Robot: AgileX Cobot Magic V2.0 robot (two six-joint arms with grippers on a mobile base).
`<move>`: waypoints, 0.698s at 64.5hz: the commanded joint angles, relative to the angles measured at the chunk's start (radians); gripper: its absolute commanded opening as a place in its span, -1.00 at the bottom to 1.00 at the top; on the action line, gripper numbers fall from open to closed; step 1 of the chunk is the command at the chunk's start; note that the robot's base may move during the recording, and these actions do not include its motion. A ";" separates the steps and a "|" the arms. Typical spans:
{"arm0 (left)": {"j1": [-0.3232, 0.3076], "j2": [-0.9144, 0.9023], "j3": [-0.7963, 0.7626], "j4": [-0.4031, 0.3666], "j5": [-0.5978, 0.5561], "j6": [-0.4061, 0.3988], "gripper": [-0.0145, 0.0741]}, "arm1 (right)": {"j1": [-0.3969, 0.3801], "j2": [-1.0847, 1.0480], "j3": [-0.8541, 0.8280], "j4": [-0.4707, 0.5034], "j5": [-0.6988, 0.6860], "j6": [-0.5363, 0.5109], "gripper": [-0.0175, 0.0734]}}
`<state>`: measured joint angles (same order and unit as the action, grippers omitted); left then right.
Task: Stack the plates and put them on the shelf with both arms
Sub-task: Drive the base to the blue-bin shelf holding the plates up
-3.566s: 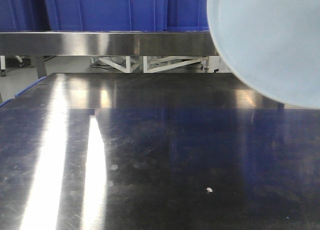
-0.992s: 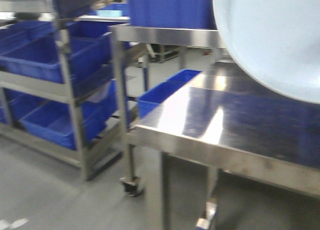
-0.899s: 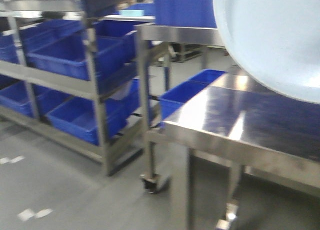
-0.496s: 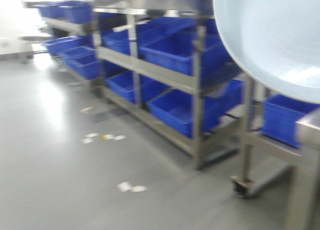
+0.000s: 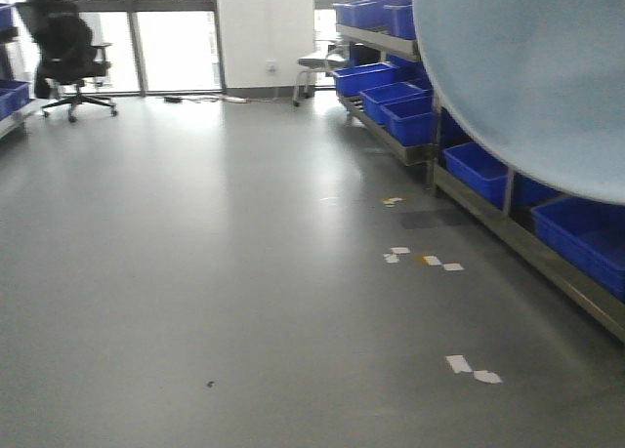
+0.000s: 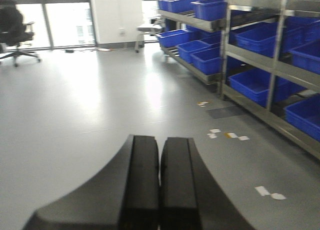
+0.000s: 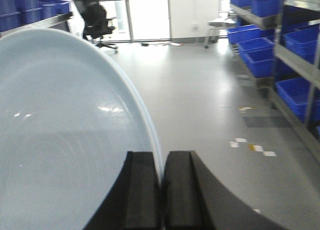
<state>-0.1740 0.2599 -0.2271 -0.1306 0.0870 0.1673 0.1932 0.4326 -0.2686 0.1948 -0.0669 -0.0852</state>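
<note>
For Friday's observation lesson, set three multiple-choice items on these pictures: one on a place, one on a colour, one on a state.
1. Where in the front view is the office chair?
A) far left, at the back
B) far right
C) mid-floor, close by

2. What colour are the storage bins?
A) red
B) blue
C) green

3. The right hand is:
A) wide open
B) shut on the plate at its rim
C) shut on nothing

Answers:
1 A, it stands at the upper left of the view.
2 B, every bin in view is blue.
3 B, the right wrist view shows the rim pinched in it.
</note>
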 commanded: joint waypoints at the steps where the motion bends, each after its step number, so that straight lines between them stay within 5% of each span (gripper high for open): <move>1: -0.001 0.007 -0.033 0.000 -0.079 -0.004 -0.49 | -0.007 0.003 -0.033 -0.002 -0.102 -0.003 -0.49; 45: -0.001 0.007 -0.033 0.000 -0.079 -0.004 -0.49 | -0.007 0.003 -0.033 -0.002 -0.102 -0.003 -0.49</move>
<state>-0.1740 0.2576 -0.2271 -0.1306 0.0870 0.1673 0.1932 0.4326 -0.2686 0.1943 -0.0669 -0.0872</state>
